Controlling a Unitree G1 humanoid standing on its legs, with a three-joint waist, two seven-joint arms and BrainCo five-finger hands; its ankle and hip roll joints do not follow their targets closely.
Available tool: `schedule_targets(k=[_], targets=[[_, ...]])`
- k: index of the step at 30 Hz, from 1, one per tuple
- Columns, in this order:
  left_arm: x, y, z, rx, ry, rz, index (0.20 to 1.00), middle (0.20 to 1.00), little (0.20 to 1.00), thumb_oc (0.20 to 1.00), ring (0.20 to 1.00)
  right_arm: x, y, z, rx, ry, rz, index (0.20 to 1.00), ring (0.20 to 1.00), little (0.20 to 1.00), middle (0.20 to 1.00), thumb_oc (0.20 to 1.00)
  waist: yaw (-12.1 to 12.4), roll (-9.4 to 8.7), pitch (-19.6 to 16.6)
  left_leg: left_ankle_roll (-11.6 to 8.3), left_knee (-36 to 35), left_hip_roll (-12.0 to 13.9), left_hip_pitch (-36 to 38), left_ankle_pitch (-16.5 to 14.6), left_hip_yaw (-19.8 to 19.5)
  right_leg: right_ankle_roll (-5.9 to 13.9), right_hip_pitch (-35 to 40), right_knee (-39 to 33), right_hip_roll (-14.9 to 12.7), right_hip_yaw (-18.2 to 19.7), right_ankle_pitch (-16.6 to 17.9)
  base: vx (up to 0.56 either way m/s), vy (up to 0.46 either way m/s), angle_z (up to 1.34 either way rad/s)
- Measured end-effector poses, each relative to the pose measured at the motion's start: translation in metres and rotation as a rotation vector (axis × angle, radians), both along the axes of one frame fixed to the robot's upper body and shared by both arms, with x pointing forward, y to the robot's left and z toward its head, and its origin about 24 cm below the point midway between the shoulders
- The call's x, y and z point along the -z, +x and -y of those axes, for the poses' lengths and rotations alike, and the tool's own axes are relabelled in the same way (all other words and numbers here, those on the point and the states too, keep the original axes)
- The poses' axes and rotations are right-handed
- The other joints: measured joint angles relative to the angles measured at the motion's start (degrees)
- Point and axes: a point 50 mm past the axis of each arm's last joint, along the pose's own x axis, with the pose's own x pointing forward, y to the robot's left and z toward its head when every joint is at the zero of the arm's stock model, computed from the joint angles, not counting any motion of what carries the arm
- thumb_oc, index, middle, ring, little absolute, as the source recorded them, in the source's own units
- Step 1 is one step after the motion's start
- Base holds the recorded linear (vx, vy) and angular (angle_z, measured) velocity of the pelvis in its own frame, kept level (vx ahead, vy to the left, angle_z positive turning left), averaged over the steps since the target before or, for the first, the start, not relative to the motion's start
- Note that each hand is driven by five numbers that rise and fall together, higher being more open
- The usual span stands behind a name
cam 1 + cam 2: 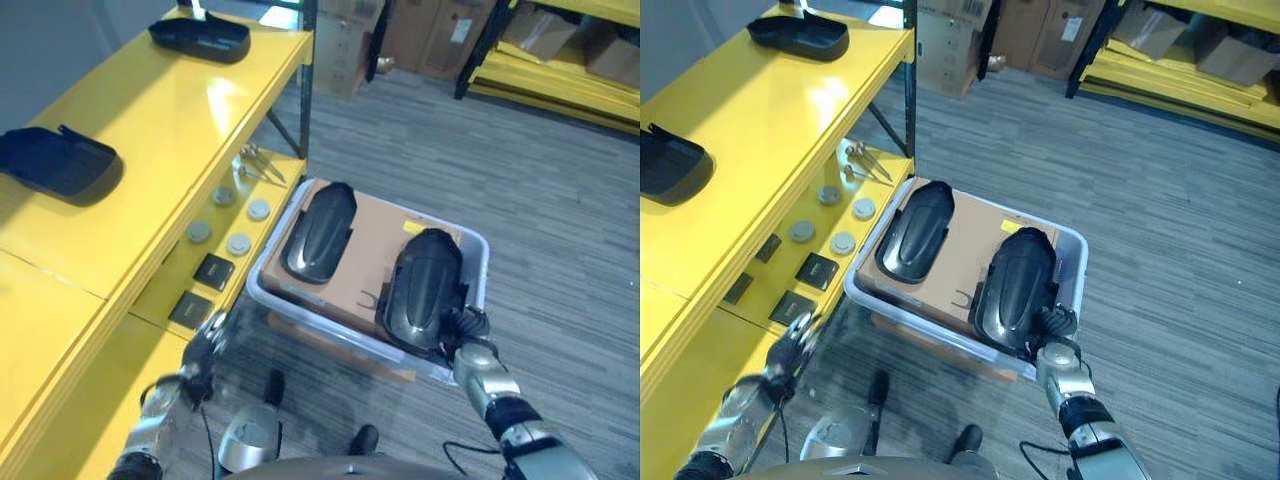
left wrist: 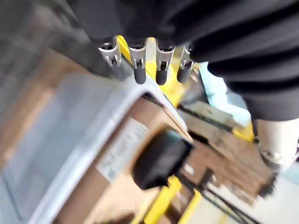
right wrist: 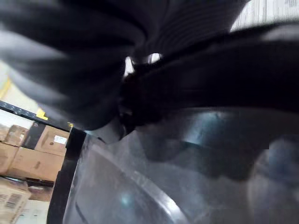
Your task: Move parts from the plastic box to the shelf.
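Observation:
A clear plastic box (image 1: pixel 478 262) stands on the floor beside the yellow shelf (image 1: pixel 200 130). On cardboard inside it lie two black moulded parts, one on the left (image 1: pixel 320 232) and one on the right (image 1: pixel 420 285). My right hand (image 1: pixel 470 335) is at the near end of the right part, fingers curled on its edge; the right wrist view shows that part's shiny dark face filling the lower view. My left hand (image 1: pixel 205 345) hangs low by the shelf's front, fingers (image 2: pixel 140 70) straight and holding nothing. Two more black parts (image 1: pixel 200 38) (image 1: pixel 55 160) rest on the shelf top.
The lower shelf level holds round grey discs (image 1: pixel 238 243), flat black squares (image 1: pixel 213 271) and metal tools (image 1: pixel 258 165). Cardboard cartons (image 1: pixel 430 35) stand at the back. Another yellow rack (image 1: pixel 560 80) runs along the far right, with grey carpet between.

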Motion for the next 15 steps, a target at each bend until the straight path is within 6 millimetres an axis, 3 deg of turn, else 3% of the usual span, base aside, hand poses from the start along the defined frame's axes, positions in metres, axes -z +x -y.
schedule_targets(k=[2,6,8,9,10,15], targets=[[-0.029,0.017,0.01,0.076,-0.045,0.071,1.0,1.0,1.0,1.0,1.0,-0.006,0.004,-0.002,-0.002,0.002,0.03,0.2,0.2,0.2,0.2,0.2,-1.31,0.77,-0.78,0.26,-0.54,-0.18,2.37,-0.18,0.77,0.01,1.64,0.02,-0.23,0.94,0.02,0.06,0.077,-0.21],[-0.049,0.042,0.036,0.176,-0.1,0.089,1.0,1.0,1.0,1.0,1.0,-0.019,0.013,-0.005,-0.029,-0.007,0.077,0.2,0.2,0.2,0.2,0.2,-4.2,2.28,-3.75,0.16,-1.75,-0.14,4.87,0.22,2.26,0.1,2.46,-0.02,-0.34,2.54,-0.07,0.04,0.048,-0.21],[-0.081,0.072,0.067,0.275,-0.101,0.141,1.0,1.0,1.0,1.0,1.0,-0.041,0.042,-0.022,-0.114,-0.031,0.117,0.2,0.2,0.2,0.2,0.2,-6.79,2.48,-4.0,0.52,-1.83,0.16,5.9,0.09,3.77,-0.01,2.59,-0.03,-0.27,4.2,-0.04,0.03,0.041,-0.34],[-0.106,0.09,0.089,0.341,-0.105,0.191,1.0,1.0,1.0,1.0,1.0,-0.062,0.062,-0.036,-0.177,-0.039,0.186,0.2,0.2,0.2,0.2,0.2,-8.41,2.65,-5.08,0.46,-1.83,0.15,6.02,0.28,4.33,0.35,2.33,-0.01,-0.27,4.98,0.3,0.02,0.029,-0.43],[-0.112,0.095,0.103,0.363,-0.122,0.193,1.0,1.0,1.0,1.0,1.0,-0.075,0.07,-0.04,-0.193,-0.04,0.233,0.2,0.2,0.2,0.2,0.2,-8.95,2.79,-5.96,0.37,-1.82,0.28,6.37,0.22,4.94,0.35,2.3,0.0,-0.19,5.53,0.32,0.03,0.026,-0.3],[-0.074,0.101,0.11,0.287,-0.175,-0.092,1.0,1.0,1.0,1.0,1.0,-0.118,0.105,-0.078,-0.376,-0.148,0.285,0.2,0.2,0.2,0.2,0.2,-10.62,3.83,-7.1,0.12,-1.71,1.22,7.01,-0.08,6.01,0.11,2.16,0.0,0.67,6.73,0.31,0.02,0.013,-0.15]])
